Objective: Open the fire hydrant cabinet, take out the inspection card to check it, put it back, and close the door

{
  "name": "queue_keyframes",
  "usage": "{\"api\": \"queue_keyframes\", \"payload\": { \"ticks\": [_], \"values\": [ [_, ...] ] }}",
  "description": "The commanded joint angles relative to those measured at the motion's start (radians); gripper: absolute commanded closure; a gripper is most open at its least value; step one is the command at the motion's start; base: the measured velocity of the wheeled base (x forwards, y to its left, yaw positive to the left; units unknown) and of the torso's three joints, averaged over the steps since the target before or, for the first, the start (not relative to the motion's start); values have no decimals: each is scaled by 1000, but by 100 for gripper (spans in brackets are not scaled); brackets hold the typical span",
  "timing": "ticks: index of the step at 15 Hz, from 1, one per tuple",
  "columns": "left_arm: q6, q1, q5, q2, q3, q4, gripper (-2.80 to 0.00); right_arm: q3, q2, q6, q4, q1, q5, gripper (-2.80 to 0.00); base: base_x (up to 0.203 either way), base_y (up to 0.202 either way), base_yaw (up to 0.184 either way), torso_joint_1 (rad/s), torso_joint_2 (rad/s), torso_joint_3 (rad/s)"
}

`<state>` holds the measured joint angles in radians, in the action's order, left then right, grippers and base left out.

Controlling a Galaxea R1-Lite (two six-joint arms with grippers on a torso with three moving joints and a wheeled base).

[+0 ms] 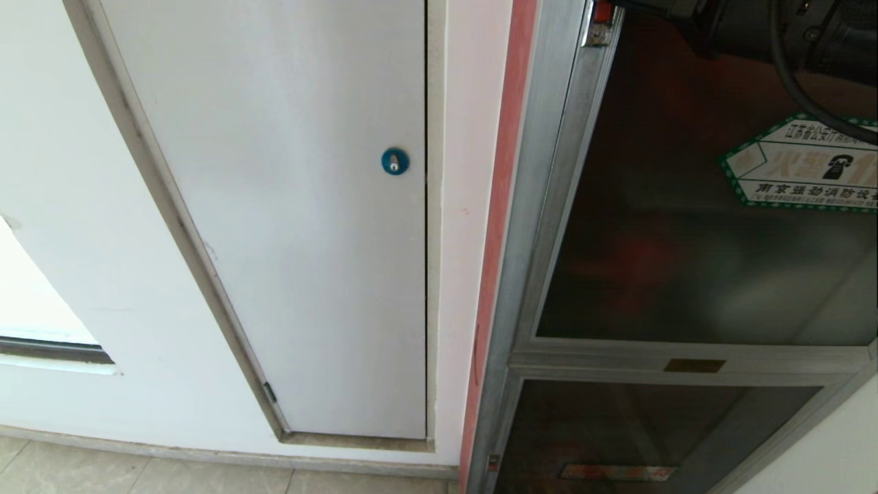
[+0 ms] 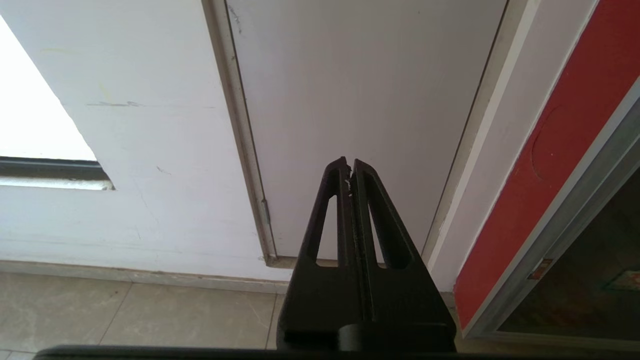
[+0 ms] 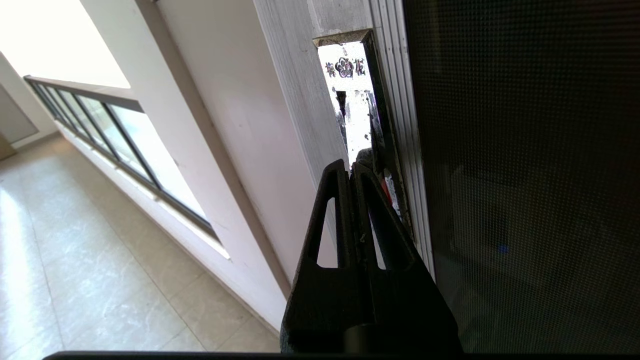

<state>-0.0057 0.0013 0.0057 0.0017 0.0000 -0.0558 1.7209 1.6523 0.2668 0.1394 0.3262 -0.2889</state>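
Against the white wall stands the tall silver aluminium-framed fire hydrant cabinet (image 1: 542, 206), filling the right side of the head view, with a red strip (image 1: 504, 171) running along its outer edge. Its aluminium-framed dark glass door (image 1: 686, 261) lies flush in the frame, with a green-bordered hexagonal white sticker bearing a telephone symbol (image 1: 802, 168) near its right edge and a small red latch (image 1: 602, 12) at the top of its left frame rail. Below the door sits a second dark glass panel with an orange-red strip (image 1: 617, 472) near the floor. The white inspection card is not visible in any view.

The right hand (image 3: 350, 167) is up at the door's left edge, its black fingers pressed together with nothing between them, the tips pointing at the bright metal latch plate set in the door rail, just beside a bit of red there; whether they touch the latch cannot be told. In the head view only part of that arm's dark body and cable shows at the top right corner.

The left hand (image 2: 350, 162) hangs low, fingers together and empty, pointing at the plain white panel with a blue round lock (image 1: 395, 161) left of the cabinet, above the beige tiled floor (image 2: 150, 315).
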Motion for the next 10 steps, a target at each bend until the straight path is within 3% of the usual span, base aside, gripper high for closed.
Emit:
{"api": "queue_keyframes", "payload": {
  "ticks": [1, 10],
  "values": [
    [0, 0, 0, 1, 20, -1, 0, 2, 5, 2, 2, 1, -1, 0, 0, 0, 0, 0, 0, 0],
    [0, 0, 0, 0, 20, -1, 0, 7, 29, 3, 5, -6, 8, 0, 0, 0, 0, 0, 0, 0]
  ]
}}
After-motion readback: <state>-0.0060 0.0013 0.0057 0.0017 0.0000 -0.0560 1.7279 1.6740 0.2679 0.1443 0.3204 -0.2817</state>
